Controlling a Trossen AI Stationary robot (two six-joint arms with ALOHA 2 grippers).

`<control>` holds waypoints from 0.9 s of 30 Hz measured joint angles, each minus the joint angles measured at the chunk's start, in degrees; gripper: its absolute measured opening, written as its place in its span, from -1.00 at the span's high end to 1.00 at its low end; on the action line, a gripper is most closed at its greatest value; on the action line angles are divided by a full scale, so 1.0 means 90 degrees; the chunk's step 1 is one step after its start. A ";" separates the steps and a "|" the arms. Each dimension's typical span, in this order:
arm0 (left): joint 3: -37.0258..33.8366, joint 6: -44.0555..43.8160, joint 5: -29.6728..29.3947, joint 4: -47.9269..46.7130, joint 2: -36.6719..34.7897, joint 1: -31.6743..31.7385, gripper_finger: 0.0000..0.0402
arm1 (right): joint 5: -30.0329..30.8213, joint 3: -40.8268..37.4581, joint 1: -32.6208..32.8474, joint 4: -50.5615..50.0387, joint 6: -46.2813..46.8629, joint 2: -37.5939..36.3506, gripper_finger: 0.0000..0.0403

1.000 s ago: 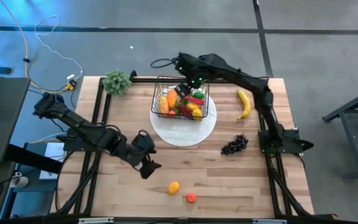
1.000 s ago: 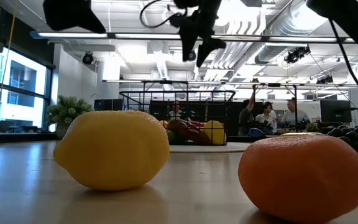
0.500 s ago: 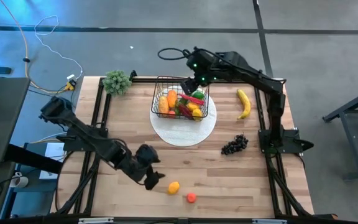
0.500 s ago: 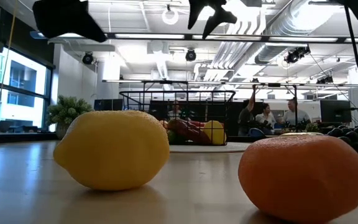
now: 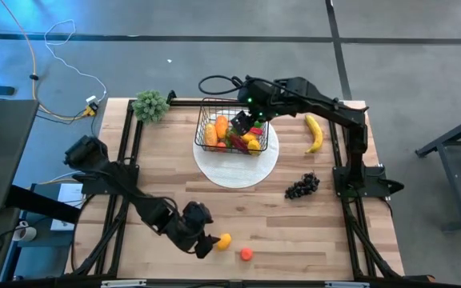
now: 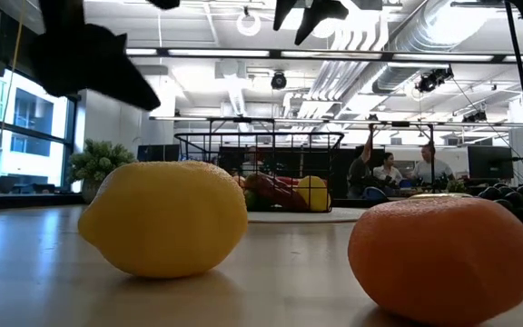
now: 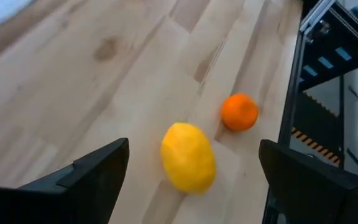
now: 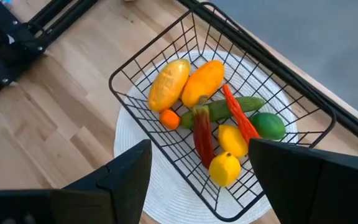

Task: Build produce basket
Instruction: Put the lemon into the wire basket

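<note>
Table (image 5: 318,232): pale wood planks, matt, visible grain. Basket (image 8: 166,59): thin black metal wire. Lemon (image 6: 163,218): finely dimpled, slightly glossy skin.

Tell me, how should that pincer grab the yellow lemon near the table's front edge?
Probably from above, across the lemon's narrow middle. It lies on its side with bare wood around it, and the open left pincer isn't around it yet.

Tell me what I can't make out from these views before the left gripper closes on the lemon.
- Left gripper: open, not yet around the lemon; fingertips visible in the left wrist view, point of contact unclear.
- High view: the arm partly hides the lemon.
- Basket: low view, contents partly hidden by the lemon.
</note>
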 joint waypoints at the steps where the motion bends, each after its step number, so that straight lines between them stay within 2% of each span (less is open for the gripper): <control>1: 0.0001 -0.0072 -0.0002 0.0051 0.0081 -0.0018 -0.74 | 0.0012 -0.0001 0.0019 0.0000 0.0000 0.0000 -0.23; 27: 0.0002 -0.0293 0.0044 0.1635 0.1865 -0.0086 -0.74 | 0.0054 -0.0018 0.0032 -0.0027 0.0106 0.0000 -0.23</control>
